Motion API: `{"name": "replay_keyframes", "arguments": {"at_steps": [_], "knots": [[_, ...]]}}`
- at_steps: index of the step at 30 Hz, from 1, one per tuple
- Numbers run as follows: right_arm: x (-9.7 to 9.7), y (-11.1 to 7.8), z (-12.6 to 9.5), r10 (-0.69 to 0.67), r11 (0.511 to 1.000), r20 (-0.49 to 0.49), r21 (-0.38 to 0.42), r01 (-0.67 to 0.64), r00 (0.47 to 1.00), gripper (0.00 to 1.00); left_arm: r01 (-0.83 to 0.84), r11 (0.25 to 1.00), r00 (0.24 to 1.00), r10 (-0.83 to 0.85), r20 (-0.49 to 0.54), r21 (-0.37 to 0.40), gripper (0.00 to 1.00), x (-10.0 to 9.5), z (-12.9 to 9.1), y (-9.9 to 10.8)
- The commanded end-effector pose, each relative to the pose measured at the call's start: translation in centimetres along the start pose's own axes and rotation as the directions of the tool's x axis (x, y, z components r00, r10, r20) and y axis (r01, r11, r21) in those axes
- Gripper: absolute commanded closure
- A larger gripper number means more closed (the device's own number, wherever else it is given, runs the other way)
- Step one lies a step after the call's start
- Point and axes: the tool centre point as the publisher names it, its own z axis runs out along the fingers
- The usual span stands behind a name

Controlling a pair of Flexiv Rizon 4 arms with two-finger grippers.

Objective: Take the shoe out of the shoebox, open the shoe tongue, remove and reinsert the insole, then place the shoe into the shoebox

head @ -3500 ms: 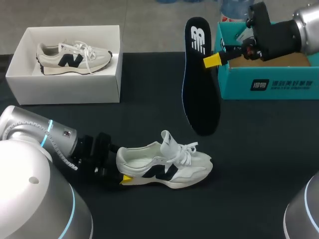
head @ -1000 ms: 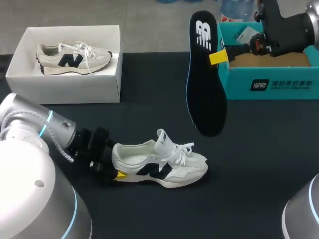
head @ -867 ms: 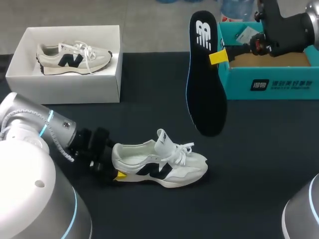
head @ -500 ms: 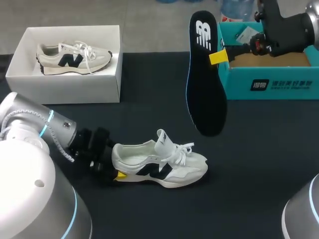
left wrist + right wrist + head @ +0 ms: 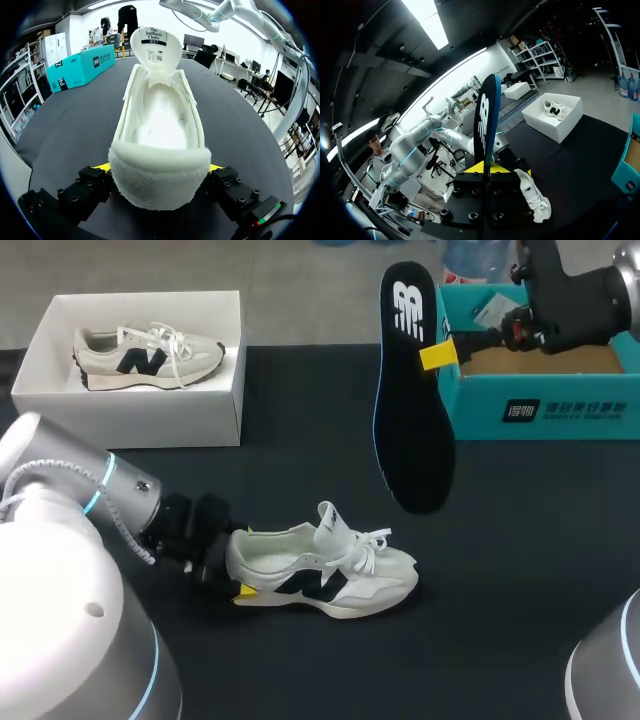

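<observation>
1. Vs. the earlier frames, the L arm's silver link has swung in toward the table's middle. The shoe (image 5: 325, 575) sits slightly left of where it was 3.5 s ago. The R arm and insole (image 5: 412, 400) match the last sec. and sit a touch higher than 3.5 s ago.
2. The L gripper (image 5: 243, 560) is clamped on the shoe's heel. The wrist view shows a yellow tip on each side of the heel collar (image 5: 159, 167).
3. The shoe (image 5: 160, 125) lies sole-down on the black table (image 5: 520, 570), near its front middle, toe pointing right and tongue standing upright.
4. The R gripper (image 5: 437, 355) pinches the insole near its heel end, and the insole hangs toe-down above the table. Its far finger is hidden in the head view, but the wrist view seems to show both tips (image 5: 484, 167) flanking the insole (image 5: 486, 120).
5. The white shoebox (image 5: 130, 405) sits at rear left with a second shoe (image 5: 145, 355) inside.
6. A teal box (image 5: 540, 405) sits at rear right, just behind the insole.
</observation>
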Motion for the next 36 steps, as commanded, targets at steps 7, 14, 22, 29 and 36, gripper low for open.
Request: {"name": "replay_keyframes", "arguments": {"at_steps": [7,14,22,29,36], "knots": [[-0.1,0.1,0.1,0.001,1.000,0.000,0.003,-0.001,1.000,1.00,-0.039,0.967,0.998,0.051,0.042,-0.253,0.00,0.2,-0.9,-1.8],[-0.1,0.1,0.1,0.001,1.000,0.000,0.003,-0.001,1.000,1.00,-0.049,0.951,0.998,0.062,0.032,-0.306,0.00,0.0,-1.0,-2.3],[-0.1,0.1,0.1,0.001,1.000,0.000,0.003,-0.001,1.000,1.00,-0.049,0.951,0.998,0.062,0.032,-0.306,0.00,0.0,-1.0,-2.3],[-0.1,0.1,0.1,0.001,1.000,0.000,0.003,-0.001,1.000,1.00,-0.042,0.918,0.998,0.059,0.029,-0.395,0.00,0.2,-1.7,-3.2],[-0.1,0.1,0.1,0.001,1.000,0.000,0.003,-0.001,1.000,1.00,-0.012,0.886,0.999,0.036,0.041,-0.463,0.00,0.6,-2.0,-3.7]]}}
